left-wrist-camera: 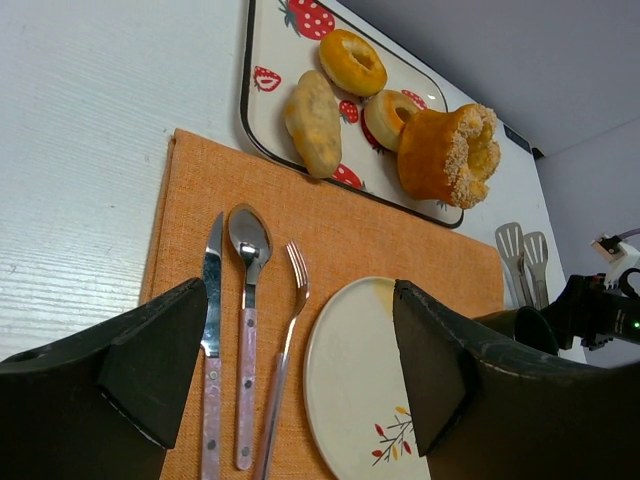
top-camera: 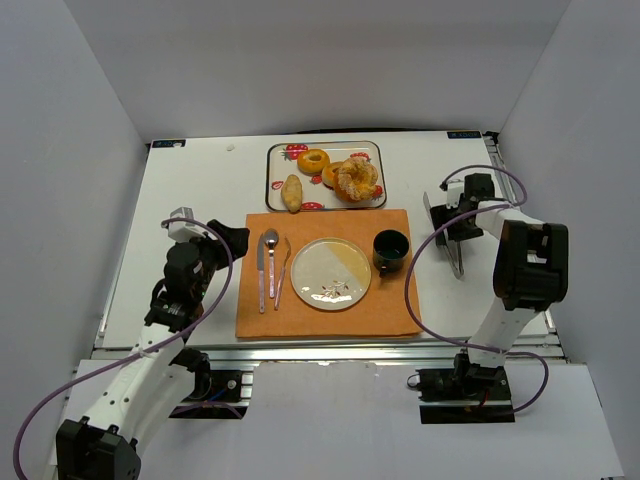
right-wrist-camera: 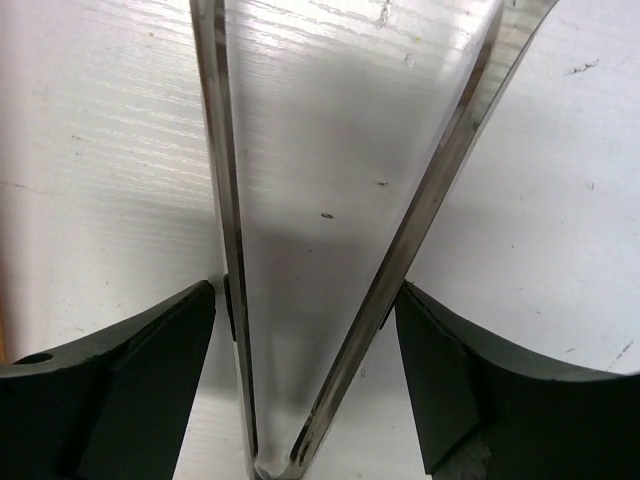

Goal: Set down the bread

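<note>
Fingers (right-wrist-camera: pixel 150 400) of the right arm straddle metal tongs (right-wrist-camera: pixel 330 250), angled down.

Pastries: we count four on one tray (top-camera: pixel 273 170), namely one bread (top-camera: pixel 356 180), two donut rings (top-camera: pixel 313 161) and one roll (top-camera: pixel 292 193).
Cutlery: we count three, namely one knife (top-camera: pixel 261 272), one spoon (top-camera: pixel 270 258), one fork (top-camera: pixel 282 272).
Tableware: one plate (top-camera: pixel 331 273), one cup (top-camera: pixel 390 251), one placemat (top-camera: pixel 390 317).
Tongs: we see one pair (top-camera: pixel 452 246).
Robot arms: two.
</note>
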Robot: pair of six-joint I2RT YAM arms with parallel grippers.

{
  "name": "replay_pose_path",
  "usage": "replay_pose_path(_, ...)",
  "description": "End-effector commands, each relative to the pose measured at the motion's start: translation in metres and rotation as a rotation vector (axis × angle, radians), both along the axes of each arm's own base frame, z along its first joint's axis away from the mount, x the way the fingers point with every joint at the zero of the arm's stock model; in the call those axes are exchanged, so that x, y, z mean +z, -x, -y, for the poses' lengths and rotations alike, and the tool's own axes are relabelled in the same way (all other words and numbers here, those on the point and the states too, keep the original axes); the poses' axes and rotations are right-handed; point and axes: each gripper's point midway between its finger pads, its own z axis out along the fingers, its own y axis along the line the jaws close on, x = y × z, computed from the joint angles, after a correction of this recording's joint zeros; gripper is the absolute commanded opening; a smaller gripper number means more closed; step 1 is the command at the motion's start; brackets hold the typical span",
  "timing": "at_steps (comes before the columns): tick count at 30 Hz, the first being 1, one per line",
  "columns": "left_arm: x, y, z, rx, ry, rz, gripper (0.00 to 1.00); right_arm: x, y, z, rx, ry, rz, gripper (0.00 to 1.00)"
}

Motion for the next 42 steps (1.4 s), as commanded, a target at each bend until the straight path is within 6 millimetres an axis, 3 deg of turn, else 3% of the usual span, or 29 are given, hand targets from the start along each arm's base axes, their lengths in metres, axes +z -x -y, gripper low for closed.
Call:
replay_pose_path(1,0.002,0.0,0.0,0.008,0.015,0.012,0.84,-0.04,0.039,-0.004,0.076,-0.01,-0.131,0.78)
replay_pose_path(3,0.002,-0.001,0.0,0.006,0.014,0.012,0.84,-0.047,0.047,-0.003,0.082,-0.018,-0.143,0.78)
replay_pose_path(10,0.004,-0.001,0.001,0.008,0.023,0.018,0.84,-0.054,0.042,0.005,0.074,-0.003,-0.133,0.68)
replay_pose_path(13,0.005,0.0,0.0,0.016,0.036,0.024,0.84,-0.058,0.043,0.006,0.08,-0.01,-0.144,0.6)
replay_pose_path(16,0.006,0.002,-0.002,0.022,0.043,0.031,0.84,-0.057,0.04,0.007,0.089,-0.004,-0.132,0.45)
replay_pose_path(17,0.008,0.003,-0.002,0.024,0.044,0.037,0.84,-0.057,0.04,0.008,0.094,-0.001,-0.135,0.35)
replay_pose_path(20,0.009,0.004,-0.003,0.026,0.046,0.037,0.84,-0.047,0.034,0.011,0.093,-0.009,-0.108,0.18)
replay_pose_path(25,0.018,0.006,-0.003,0.027,0.056,0.058,0.83,0.033,0.01,-0.005,0.168,-0.106,0.102,0.1)
replay_pose_path(27,0.024,0.005,-0.002,0.024,0.066,0.078,0.83,0.082,0.001,-0.021,0.239,-0.175,0.211,0.11)
replay_pose_path(28,0.027,0.004,-0.002,0.022,0.072,0.088,0.83,0.094,0.007,-0.03,0.264,-0.214,0.209,0.12)
replay_pose_path(30,0.035,0.003,-0.001,0.019,0.082,0.111,0.83,0.136,0.007,-0.049,0.314,-0.306,0.286,0.2)
replay_pose_path(31,0.037,0.001,0.0,0.018,0.085,0.114,0.83,0.146,0.012,-0.057,0.327,-0.347,0.288,0.23)
replay_pose_path(32,0.04,0.0,0.001,0.013,0.089,0.123,0.83,0.164,0.012,-0.067,0.352,-0.405,0.315,0.31)
replay_pose_path(36,0.045,-0.004,0.006,-0.009,0.091,0.127,0.83,0.201,0.019,-0.091,0.368,-0.54,0.33,0.38)
replay_pose_path(42,0.045,-0.008,0.01,-0.022,0.091,0.123,0.83,0.228,0.023,-0.139,0.429,-0.665,0.305,0.43)
